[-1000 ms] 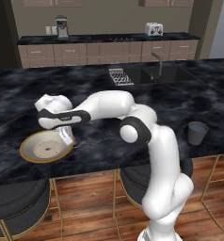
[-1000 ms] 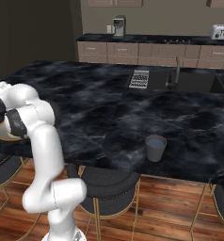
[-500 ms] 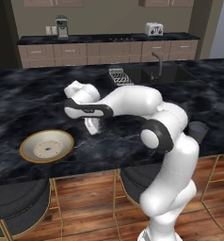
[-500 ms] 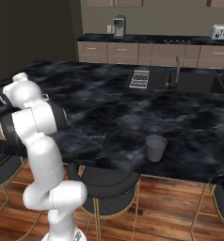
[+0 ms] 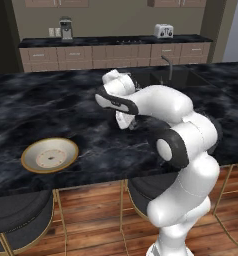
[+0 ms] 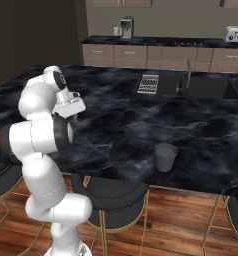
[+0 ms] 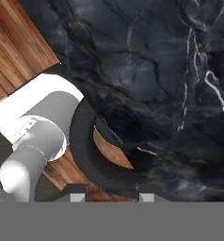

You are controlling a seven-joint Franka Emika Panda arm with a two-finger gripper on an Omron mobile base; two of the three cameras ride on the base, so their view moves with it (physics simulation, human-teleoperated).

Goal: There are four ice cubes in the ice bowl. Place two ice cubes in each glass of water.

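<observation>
The ice bowl (image 5: 28,151), tan-rimmed and cream inside, sits on the dark marble counter near its front edge at the left. A tiny speck in its middle may be ice cubes, too small to count. My gripper (image 5: 126,123) hangs over the counter's middle, well to the right of the bowl and above the surface, fingers pointing down. From the right base view the gripper (image 6: 74,118) is far left of one glass of water (image 6: 165,156), a dark grey tumbler by the front edge. The jaws are open. I cannot make out an ice cube between them.
A sink with a faucet (image 6: 187,76) and a dish rack (image 6: 148,84) lie at the counter's far side. Dark round stools (image 6: 112,191) stand under the front edge. A toaster (image 5: 163,31) and coffee machine (image 5: 66,27) stand on the back counter.
The arm has swung from above the ice bowl rightward to the counter's middle, with the gripper open now. The bowl and the glass have not moved.
</observation>
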